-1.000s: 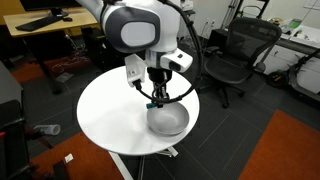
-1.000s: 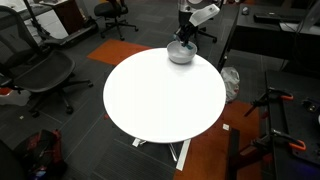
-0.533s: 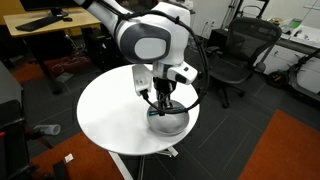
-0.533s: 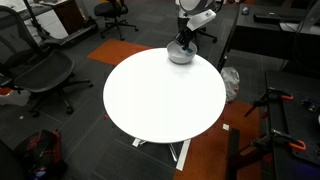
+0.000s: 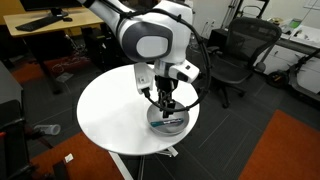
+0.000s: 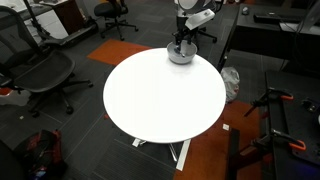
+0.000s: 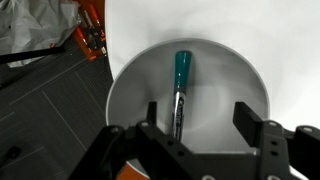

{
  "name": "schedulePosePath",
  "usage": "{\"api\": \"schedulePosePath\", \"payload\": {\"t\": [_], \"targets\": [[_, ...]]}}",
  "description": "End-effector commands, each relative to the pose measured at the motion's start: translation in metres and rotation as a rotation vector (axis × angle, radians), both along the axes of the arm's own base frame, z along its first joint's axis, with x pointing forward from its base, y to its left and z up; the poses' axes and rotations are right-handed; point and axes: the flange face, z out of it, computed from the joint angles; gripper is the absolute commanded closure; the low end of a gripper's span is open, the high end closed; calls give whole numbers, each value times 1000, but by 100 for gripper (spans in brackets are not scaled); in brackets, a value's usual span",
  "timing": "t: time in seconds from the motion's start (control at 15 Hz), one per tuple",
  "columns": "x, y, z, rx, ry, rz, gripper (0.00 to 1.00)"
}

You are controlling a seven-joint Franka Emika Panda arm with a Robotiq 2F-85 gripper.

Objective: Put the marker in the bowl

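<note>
Lying on the floor of the bowl, the marker shows plainly in the wrist view, free of the jaws; its teal end points toward the top of that picture and its darker end toward the bottom, between the two fingers; the pen is a little off the bowl's centre and shorter than the bowl is wide. The gripper hangs directly above, its jaws spread wide apart and holding nothing. In both exterior views the arm reaches down over the grey bowl with the gripper low over its rim; whether the fingertips dip inside cannot be told there, but the marker itself can be seen in the bowl in the first of them. The bowl stands on the round white bench close to its edge; white bench surface lies above and to the right of the bowl in the wrist view as well. A black office chair stands on the dark floor beyond the bench, and another chair stands beside it.
</note>
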Motion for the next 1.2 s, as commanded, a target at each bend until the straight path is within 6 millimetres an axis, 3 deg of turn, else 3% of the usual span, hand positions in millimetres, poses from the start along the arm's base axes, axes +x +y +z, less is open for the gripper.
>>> {"api": "schedulePosePath", "payload": {"t": [0.0,0.2,0.53,1.13], "targets": [[-15,11,32,13,-18,-34,0],[-31,18,56,27,-38,-33,0],[-75,38,94,36,-61,-15,0],[-157,91,142,60,-100,52,0]]}}
